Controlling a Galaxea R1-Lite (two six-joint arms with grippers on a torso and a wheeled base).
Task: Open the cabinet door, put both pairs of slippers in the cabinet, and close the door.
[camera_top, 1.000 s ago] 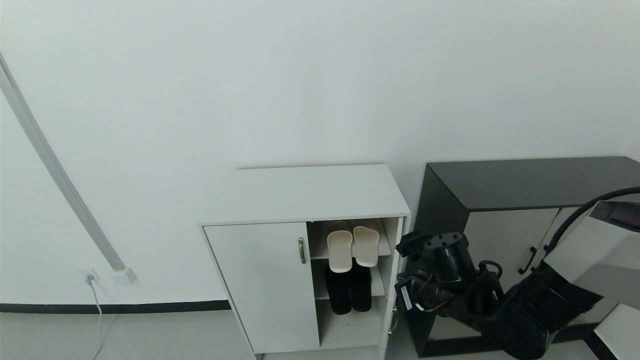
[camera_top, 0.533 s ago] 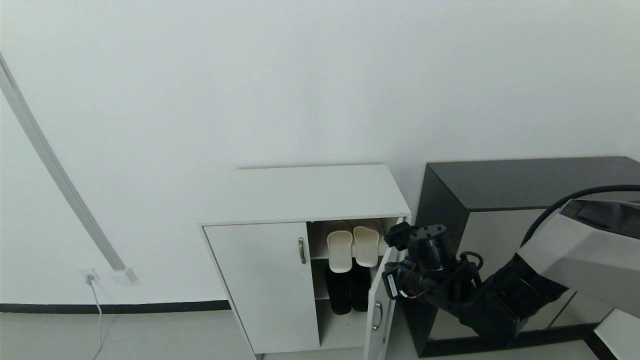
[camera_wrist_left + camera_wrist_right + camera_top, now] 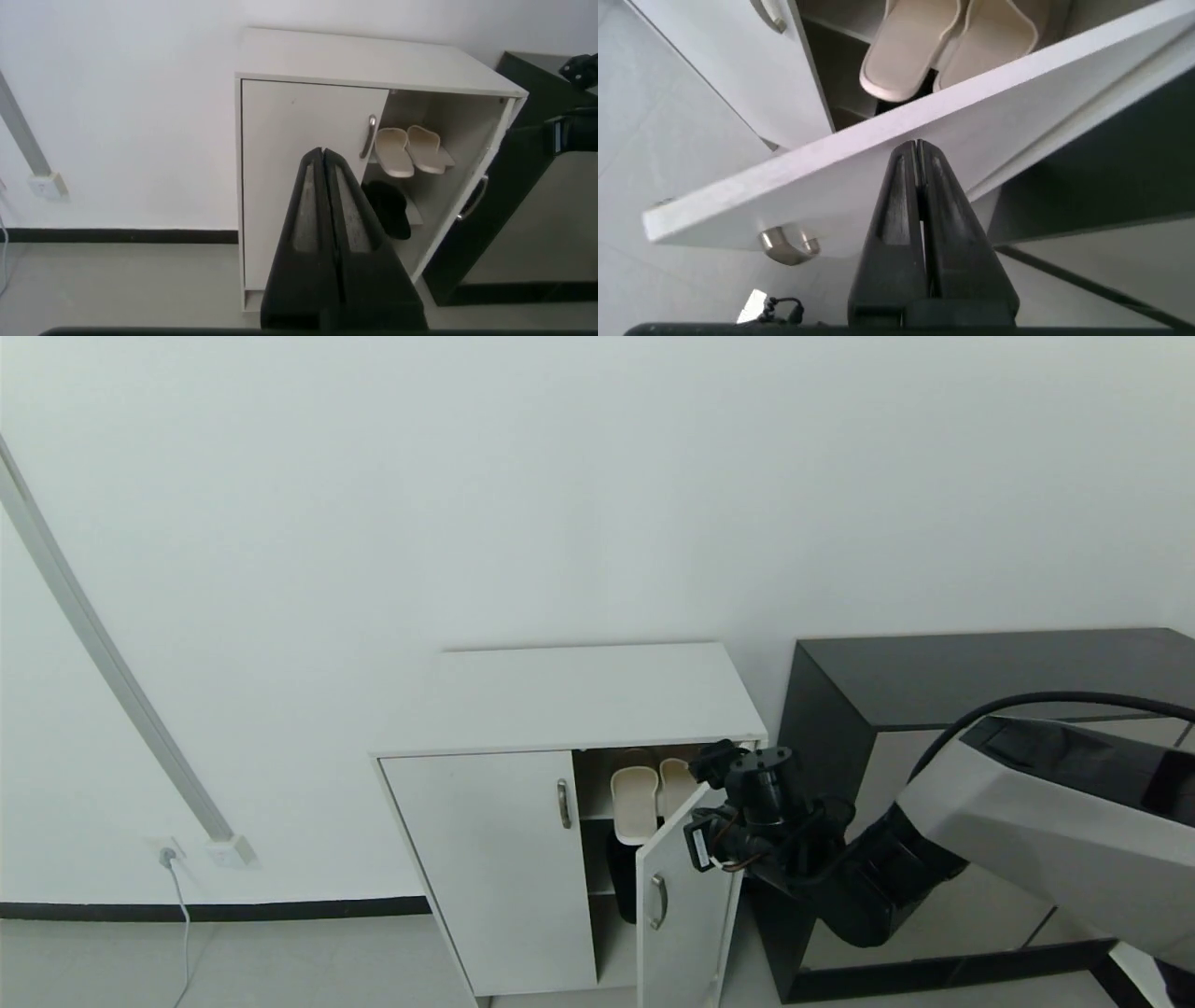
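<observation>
The white cabinet [image 3: 579,695] stands against the wall with its left door [image 3: 490,868] closed and its right door [image 3: 686,915] partly swung in. Cream slippers [image 3: 644,791] lie on the upper shelf, black slippers [image 3: 621,887] on the shelf below; both pairs are half hidden by the right door. My right gripper [image 3: 708,765] is shut, its tips against the right door [image 3: 878,177] near the top edge, above the handle [image 3: 789,245]. The left gripper [image 3: 324,154] is shut and empty, held back in front of the cabinet [image 3: 374,65].
A black cabinet [image 3: 980,677] stands right beside the white one, close behind my right arm. On the left wall are an outlet [image 3: 168,854] with a hanging cable and a slanted conduit [image 3: 103,653]. Grey floor [image 3: 233,961] lies open to the left.
My right arm moved left, pushing the right door from wide open to about half closed. The door now covers part of both slipper pairs.
</observation>
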